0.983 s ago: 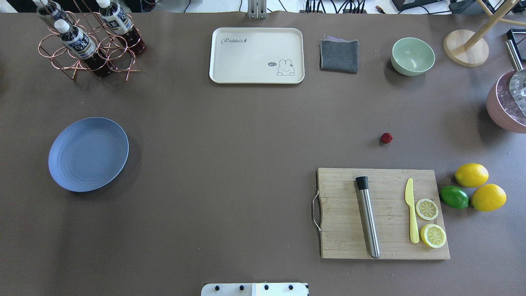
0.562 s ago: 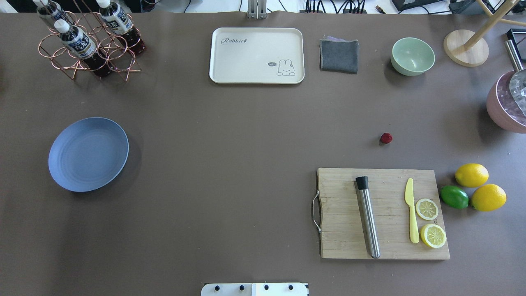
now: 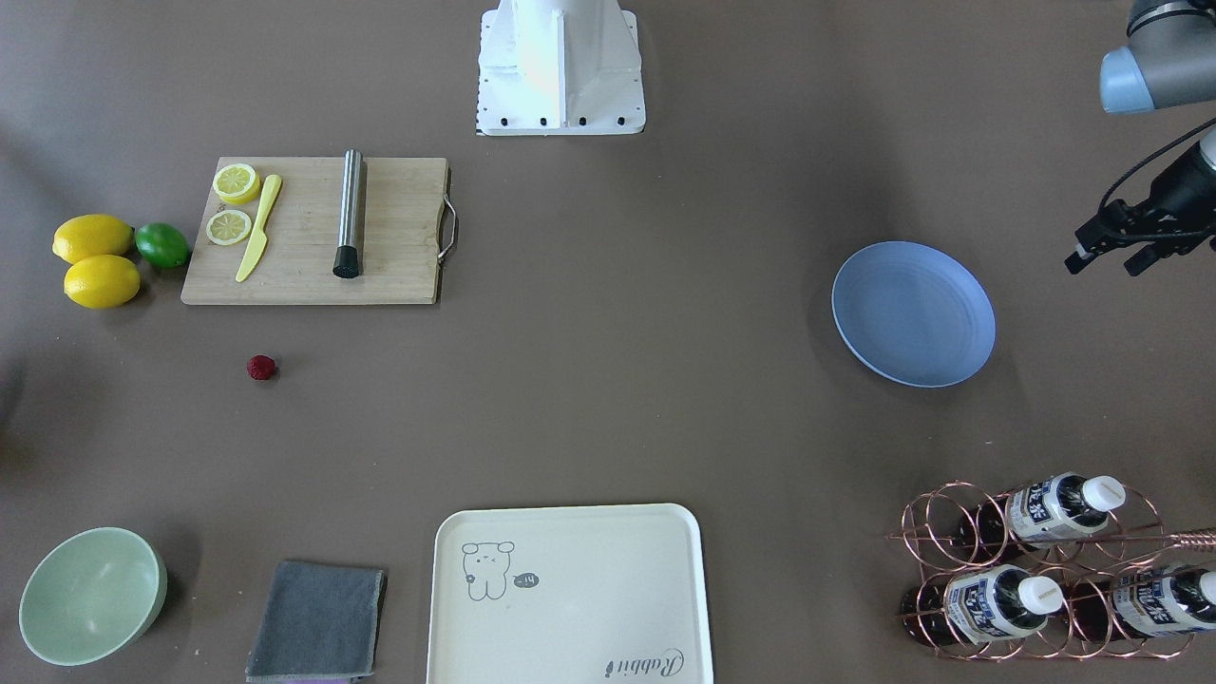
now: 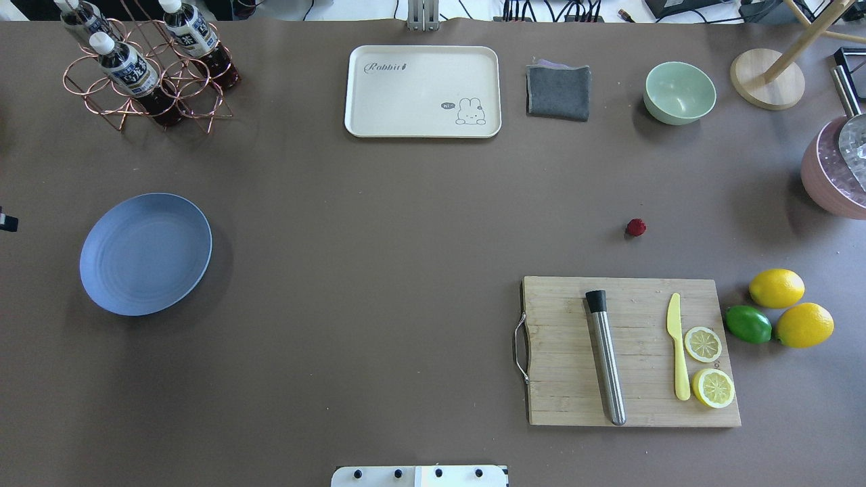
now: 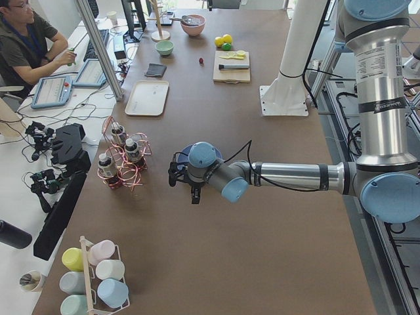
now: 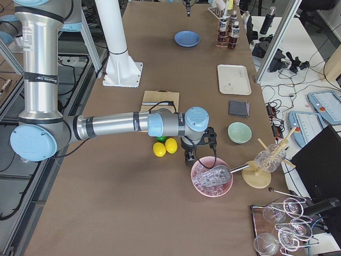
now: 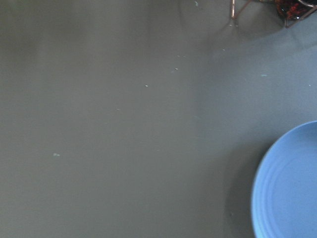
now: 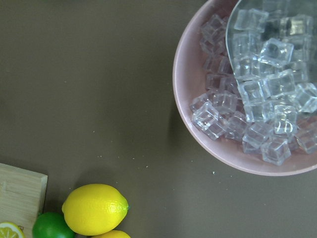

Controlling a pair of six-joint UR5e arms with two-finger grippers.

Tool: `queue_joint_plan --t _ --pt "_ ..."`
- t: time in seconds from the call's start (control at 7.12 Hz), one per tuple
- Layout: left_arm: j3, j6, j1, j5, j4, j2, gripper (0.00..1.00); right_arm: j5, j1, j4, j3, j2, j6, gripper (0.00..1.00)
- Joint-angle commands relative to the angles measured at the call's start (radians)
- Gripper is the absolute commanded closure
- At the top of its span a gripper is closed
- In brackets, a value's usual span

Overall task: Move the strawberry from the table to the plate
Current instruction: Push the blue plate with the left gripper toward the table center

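The strawberry (image 4: pixel 635 227) (image 3: pixel 261 367) lies alone on the brown table (image 4: pixel 406 223), just beyond the cutting board. Far from it, the blue-grey plate (image 4: pixel 145 253) (image 3: pixel 913 313) (image 7: pixel 290 188) stands empty on the robot's left side. My left gripper (image 3: pixel 1104 265) hovers open beside the plate on its outer side, with nothing between its fingers; only a tip of it (image 4: pixel 5 222) shows in the overhead view. My right gripper (image 6: pixel 194 156) shows only in the exterior right view, above the table between the lemons and the ice bowl; it is open and empty.
A wooden cutting board (image 4: pixel 632 352) carries a steel muddler, a yellow knife and lemon halves. Two lemons (image 4: pixel 776 287) and a lime (image 4: pixel 747 324) lie beside it. A pink ice bowl (image 8: pixel 247 94), green bowl (image 4: pixel 679 92), grey cloth, cream tray (image 4: pixel 423 91) and bottle rack (image 4: pixel 145 67) line the far side.
A tip of my left gripper has come into the overhead view at its left edge, beside the plate. The strawberry and the plate have not moved.
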Motion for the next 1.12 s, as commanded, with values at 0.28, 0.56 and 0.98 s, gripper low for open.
queue_joint_plan --t 0.28,0.56,0.98 --pt "0.090 -0.157 0.171 0.086 -0.018 -0.127 0.10 0.003 -0.062 0.000 0.025 0.015 0.029 0.00" --pt "0.111 -0.157 0.188 0.095 -0.020 -0.138 0.18 0.004 -0.071 0.000 0.031 0.015 0.029 0.00" --pt "0.140 -0.158 0.210 0.114 -0.027 -0.149 0.18 0.004 -0.071 0.000 0.031 0.015 0.031 0.00"
